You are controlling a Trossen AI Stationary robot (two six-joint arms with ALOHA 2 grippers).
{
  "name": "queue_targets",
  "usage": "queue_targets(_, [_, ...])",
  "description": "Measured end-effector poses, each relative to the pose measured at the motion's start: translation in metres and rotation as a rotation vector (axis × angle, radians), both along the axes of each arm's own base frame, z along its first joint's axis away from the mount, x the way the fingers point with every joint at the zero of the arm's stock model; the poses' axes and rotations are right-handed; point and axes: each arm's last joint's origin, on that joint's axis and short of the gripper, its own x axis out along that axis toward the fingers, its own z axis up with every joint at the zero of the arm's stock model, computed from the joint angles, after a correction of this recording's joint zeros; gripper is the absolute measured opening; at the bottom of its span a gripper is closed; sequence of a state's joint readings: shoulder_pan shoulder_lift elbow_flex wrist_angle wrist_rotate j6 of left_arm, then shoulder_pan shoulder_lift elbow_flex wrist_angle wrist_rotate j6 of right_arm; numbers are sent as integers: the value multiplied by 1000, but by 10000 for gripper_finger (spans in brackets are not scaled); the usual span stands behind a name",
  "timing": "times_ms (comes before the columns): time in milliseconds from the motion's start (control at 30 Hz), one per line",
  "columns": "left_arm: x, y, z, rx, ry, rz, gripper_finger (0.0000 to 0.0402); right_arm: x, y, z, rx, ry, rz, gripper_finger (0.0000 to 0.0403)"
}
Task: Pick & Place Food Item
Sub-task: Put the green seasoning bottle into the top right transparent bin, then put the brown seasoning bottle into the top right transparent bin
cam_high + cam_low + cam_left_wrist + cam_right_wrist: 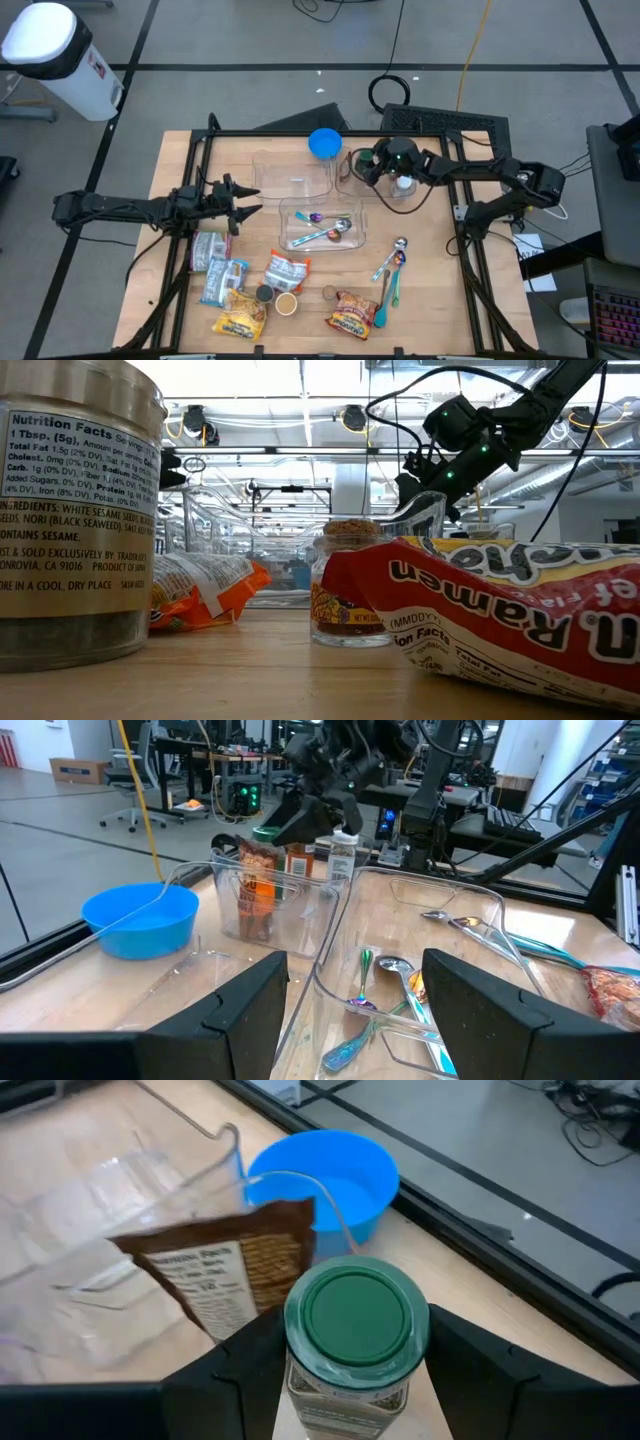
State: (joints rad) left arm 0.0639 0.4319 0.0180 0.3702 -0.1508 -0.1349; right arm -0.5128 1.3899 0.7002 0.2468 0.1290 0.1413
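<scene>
Right pincer [350, 1380] is opening around a green-lidded spice jar [355, 1330], fingers flanking the glass body just under the lid; jar's label too blurred to read. In the high view this pincer [388, 172] sits at about 1 o'clock on the worktop [430, 300], over a clear bin [385, 180]; the jar itself is mostly hidden under the arm there. A brown pouch [235, 1275] with small unreadable print stands just beside the jar, inside the same clear container [120, 1210], with a blue bowl [335, 1175] beyond.

Left pincer [355, 1000] hovers at about 9 o'clock, fingers wide apart, holding nothing, facing a clear tray of spoons [400, 990].

Low view is largely blocked by near objects. A tin [75, 510] at 9 o'clock reads "Nutrition Facts", "WHITE SESAME SEEDS, NORI (BLACK SEAWEED)", "STORE IN A COOL, DRY PLACE"; cut off at the edge. A red packet [500, 620] at 4 o'clock reads "Ramen". Between them stands a small seasoning jar [348, 595], label illegible, and an orange snack bag [205, 590], partly hidden.
</scene>
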Motion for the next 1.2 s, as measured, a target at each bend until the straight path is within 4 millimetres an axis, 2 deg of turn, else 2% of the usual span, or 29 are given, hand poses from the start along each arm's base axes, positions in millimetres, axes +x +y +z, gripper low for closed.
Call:
queue_targets(233, [0,0,0,0,0,0,241,-1,-1,-1,7,13,-5,202])
queue_targets(667, [0,0,0,0,0,0,241,-11,5,-18,-48,-32,9,247])
queue_targets(833, [0,0,0,0,0,0,241,-10,8,-14,-69,-39,27,262])
queue_targets(1033, [0,0,0,0,0,0,241,-7,24,8,-160,-80,113,285])
queue_targets(1200, [0,0,0,0,0,0,241,0,55,44,-237,-188,221,294])
